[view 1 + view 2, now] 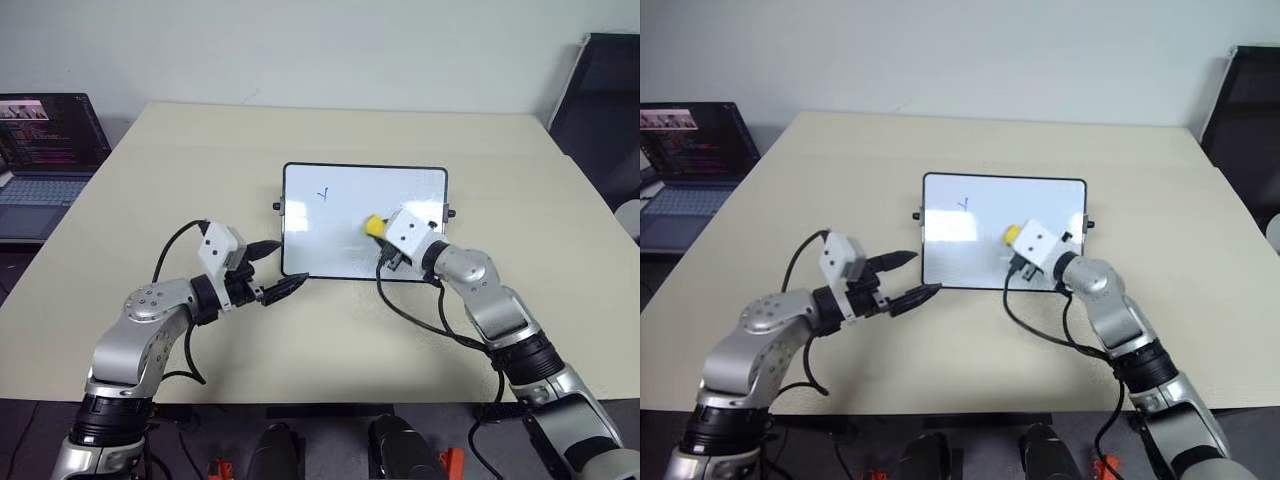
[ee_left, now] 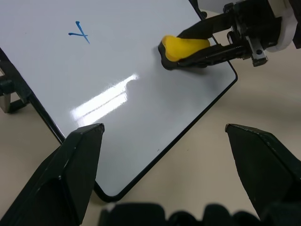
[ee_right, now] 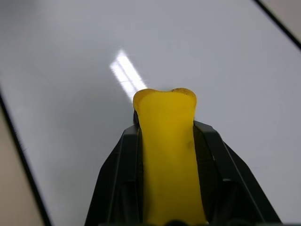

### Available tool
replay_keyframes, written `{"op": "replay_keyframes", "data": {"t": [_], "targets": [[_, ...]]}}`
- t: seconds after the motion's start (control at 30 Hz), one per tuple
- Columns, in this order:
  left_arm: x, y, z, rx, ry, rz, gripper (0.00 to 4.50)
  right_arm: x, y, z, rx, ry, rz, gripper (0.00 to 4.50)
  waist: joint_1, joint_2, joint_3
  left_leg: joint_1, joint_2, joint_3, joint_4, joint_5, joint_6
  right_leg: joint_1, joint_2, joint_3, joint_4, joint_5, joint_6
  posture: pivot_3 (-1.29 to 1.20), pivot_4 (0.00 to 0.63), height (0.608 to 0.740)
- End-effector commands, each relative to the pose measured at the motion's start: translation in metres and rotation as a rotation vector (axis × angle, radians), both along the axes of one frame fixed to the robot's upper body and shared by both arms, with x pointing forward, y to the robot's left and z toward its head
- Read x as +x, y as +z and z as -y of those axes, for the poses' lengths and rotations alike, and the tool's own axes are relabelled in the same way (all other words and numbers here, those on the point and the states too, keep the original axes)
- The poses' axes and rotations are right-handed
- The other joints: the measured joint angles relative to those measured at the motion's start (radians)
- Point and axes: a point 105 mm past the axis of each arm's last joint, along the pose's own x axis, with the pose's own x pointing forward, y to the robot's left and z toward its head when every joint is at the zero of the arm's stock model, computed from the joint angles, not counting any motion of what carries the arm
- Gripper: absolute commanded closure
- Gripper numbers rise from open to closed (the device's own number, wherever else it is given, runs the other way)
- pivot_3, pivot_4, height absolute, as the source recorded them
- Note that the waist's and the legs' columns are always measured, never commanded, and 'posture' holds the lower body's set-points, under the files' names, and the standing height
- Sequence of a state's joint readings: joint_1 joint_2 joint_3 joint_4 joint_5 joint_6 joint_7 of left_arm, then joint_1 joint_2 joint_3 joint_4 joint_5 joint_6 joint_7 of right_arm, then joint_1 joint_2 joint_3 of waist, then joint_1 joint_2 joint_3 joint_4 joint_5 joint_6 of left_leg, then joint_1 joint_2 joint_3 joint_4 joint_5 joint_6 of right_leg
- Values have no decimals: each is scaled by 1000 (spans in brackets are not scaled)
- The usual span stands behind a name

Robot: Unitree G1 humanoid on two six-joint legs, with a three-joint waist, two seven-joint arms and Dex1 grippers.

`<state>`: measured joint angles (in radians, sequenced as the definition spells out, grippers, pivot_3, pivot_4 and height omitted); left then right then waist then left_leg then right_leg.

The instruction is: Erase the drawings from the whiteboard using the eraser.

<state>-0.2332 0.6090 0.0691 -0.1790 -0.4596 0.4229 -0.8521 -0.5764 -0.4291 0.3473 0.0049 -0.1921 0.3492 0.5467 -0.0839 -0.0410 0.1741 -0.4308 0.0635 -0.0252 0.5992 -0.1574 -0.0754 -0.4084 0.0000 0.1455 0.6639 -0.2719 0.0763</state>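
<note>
While pinched in the right tool (image 1: 378,240), eraser (image 1: 373,225) rests on whiteboard (image 1: 330,240).

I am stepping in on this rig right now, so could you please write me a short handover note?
Right gripper: shut on the small yellow oblong eraser, held over the middle-right of the white glossy whiteboard with thin black frame.
Left gripper: open, empty, at the whiteboard's near left corner, one finger over its edge.
Whiteboard: propped at a tilt on the beige table.
Done: eraser picked up and brought onto the board.
Left: one small blue marker drawing shows near the far left of the board, apart from the eraser; wipe it off.
</note>
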Motion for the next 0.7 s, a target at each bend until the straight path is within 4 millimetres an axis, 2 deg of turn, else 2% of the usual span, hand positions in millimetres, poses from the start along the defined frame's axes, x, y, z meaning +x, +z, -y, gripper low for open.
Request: {"op": "replay_keyframes", "data": {"t": [0.03, 0.13, 0.2, 0.3, 0.47, 0.53, 0.6, 0.7], "targets": [[-1, 6, -5, 7, -12, 48, 0, 14, 3, 16, -57, -88, 56, 3390, 0, 0, 0, 0, 0, 0, 1, 0, 0, 0, 0, 0, 0, 1, 0, 0, 150, 740], [0, 6, -4, 7, -16, 51, 0, 28, 23, 22, -17, -170, 153, 3390, -3, 0, 0, 1, 0, 0, 5, 0, 0, 1, 0, 0, 1, 2, 0, 0, 150, 740], [0, 6, -2, 6, -20, 54, 0, 33, 24, 28, -13, -211, 154, 3391, -3, 0, 0, 0, 0, 0, 8, 0, 0, 2, 0, 1, 0, 3, 0, 0, 150, 740], [0, 8, 1, 5, -24, 57, 0, 29, 7, 31, -44, -198, 72, 3392, -1, -1, 0, 0, 0, 0, 9, 0, 1, 2, -1, 1, -1, 3, 0, 0, 150, 740], [1, 13, 2, 5, -27, 61, 0, -1, -27, 18, -174, -7, -62, 3392, -1, -2, -1, 0, 0, 0, 9, 1, 1, 4, -1, 1, 0, 3, 0, 0, 150, 740], [1, 14, 3, 5, -28, 62, 0, -6, -31, 16, -205, 22, -66, 3392, -1, -2, -1, 1, 0, 0, 8, 1, 1, 3, -1, 1, 0, 3, 0, 0, 150, 740], [1, 15, 4, 5, -30, 63, 0, 0, -25, 18, -197, -21, -21, 3392, -5, -2, -1, 1, 1, 0, 8, 1, 1, 3, 0, 1, 0, 3, 0, 0, 150, 740], [1, 17, 7, 5, -38, 63, 0, 24, 9, 32, -125, -191, 155, 3393, -7, -2, -1, 1, 0, 0, 8, 1, 1, 2, 0, 1, 1, 3, 0, 0, 150, 740]]}}
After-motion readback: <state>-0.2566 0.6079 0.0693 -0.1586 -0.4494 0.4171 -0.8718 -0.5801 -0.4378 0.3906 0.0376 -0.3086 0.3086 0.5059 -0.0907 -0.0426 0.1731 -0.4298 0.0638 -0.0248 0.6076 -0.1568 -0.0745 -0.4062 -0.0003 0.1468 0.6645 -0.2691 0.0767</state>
